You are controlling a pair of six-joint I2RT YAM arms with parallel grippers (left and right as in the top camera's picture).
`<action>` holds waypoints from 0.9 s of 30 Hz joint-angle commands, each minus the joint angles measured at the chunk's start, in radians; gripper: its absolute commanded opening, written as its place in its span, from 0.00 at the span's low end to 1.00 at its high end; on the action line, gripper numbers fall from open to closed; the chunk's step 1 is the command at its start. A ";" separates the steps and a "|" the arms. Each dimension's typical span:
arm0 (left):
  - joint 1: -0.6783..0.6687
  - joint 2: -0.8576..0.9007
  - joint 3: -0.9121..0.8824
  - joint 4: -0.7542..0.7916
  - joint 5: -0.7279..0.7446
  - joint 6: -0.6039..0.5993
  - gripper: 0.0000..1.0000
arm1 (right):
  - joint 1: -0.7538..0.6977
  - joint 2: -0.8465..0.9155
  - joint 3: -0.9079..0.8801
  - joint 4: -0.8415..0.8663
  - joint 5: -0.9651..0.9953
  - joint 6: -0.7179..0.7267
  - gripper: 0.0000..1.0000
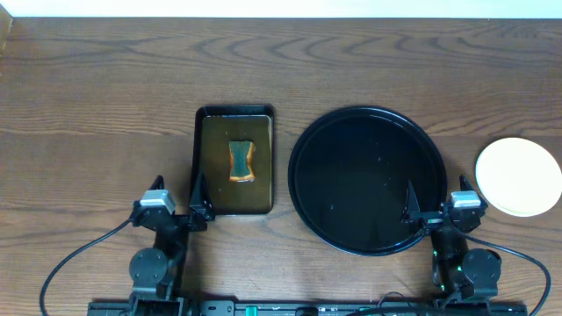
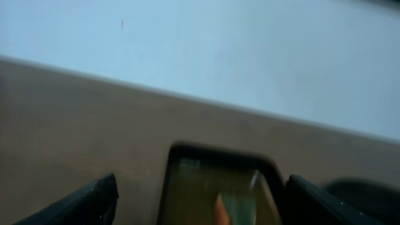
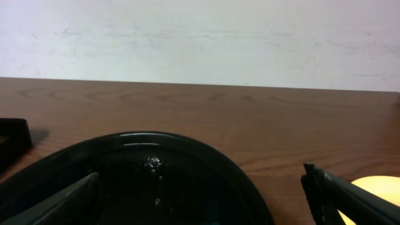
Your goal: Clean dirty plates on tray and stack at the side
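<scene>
**Pincers hang apart over a bare tray, plates off to the side**

Both arms are held well up at the near edge of the counter [image 1: 88, 105]. The left pincer [image 2: 197, 199] has its fingers spread wide with nothing between them. So does the right pincer [image 3: 200, 199].

Directly ahead of the right pincer, almost under its tips, lies the big round black tray [image 1: 303, 132]. Its glossy floor carries no plate and no orange smear that I can make out, only a few pale specks. Off to the outer right of that pincer, clear of the tray's rim, a pale yellow plate [image 1: 518, 175] rests on the wood, its face looking clean. From above I cannot tell whether others lie stacked beneath it.

Ahead of the left pincer is a smaller rectangular tray [image 1: 198, 158] with a sponge [image 1: 241, 161] lying in its middle. Beyond that there is only wood, then a pale wall [image 3: 200, 37].

To my eye the job looks finished, or very nearly so. All that seems left is to confirm the stack.
</scene>
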 commanded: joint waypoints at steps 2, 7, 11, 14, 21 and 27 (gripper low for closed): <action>0.004 -0.008 -0.003 -0.120 0.017 0.021 0.86 | 0.008 -0.006 -0.002 -0.004 0.009 -0.016 0.99; 0.004 -0.005 -0.003 -0.116 0.017 0.021 0.86 | 0.008 -0.006 -0.002 -0.004 0.009 -0.016 0.99; 0.004 -0.005 -0.003 -0.116 0.017 0.021 0.86 | 0.008 -0.006 -0.002 -0.004 0.009 -0.016 0.99; 0.004 -0.005 -0.003 -0.116 0.017 0.021 0.86 | 0.008 -0.006 -0.002 -0.004 0.009 -0.016 0.99; 0.004 -0.005 -0.003 -0.116 0.017 0.021 0.86 | 0.008 -0.006 -0.002 -0.004 0.009 -0.016 0.99; 0.004 -0.005 -0.003 -0.116 0.017 0.021 0.86 | 0.008 -0.006 -0.002 -0.004 0.009 -0.016 0.99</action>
